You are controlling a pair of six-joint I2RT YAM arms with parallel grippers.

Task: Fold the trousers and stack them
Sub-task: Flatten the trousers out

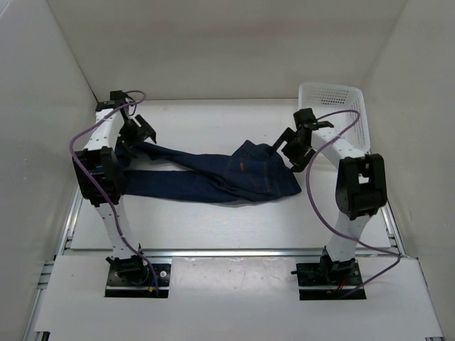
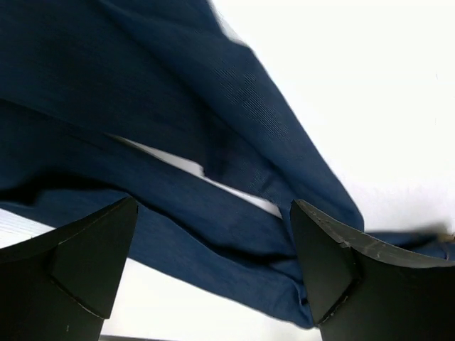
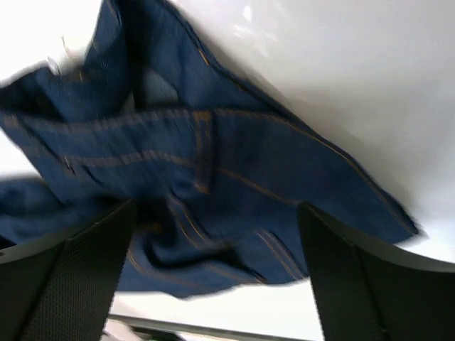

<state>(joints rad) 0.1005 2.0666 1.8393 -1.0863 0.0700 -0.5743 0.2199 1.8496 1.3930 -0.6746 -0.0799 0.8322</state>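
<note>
Dark navy-blue denim trousers (image 1: pixel 213 181) lie unfolded, so we judge folding all ahead; our left gripper (image 1: pixel 141 135) and right gripper (image 1: pixel 288 153) gape wide, empty.

Overhead camera faces down; both wrist cameras closely view the trousers (image 1: pixel 213 177).

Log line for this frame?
trousers: unfolded on table | left gripper: open over legs | right gripper: open over waist end

Dark navy trousers (image 1: pixel 213 174), unfolded, rumpled, legs leftward, waist right, mid-table.
</note>
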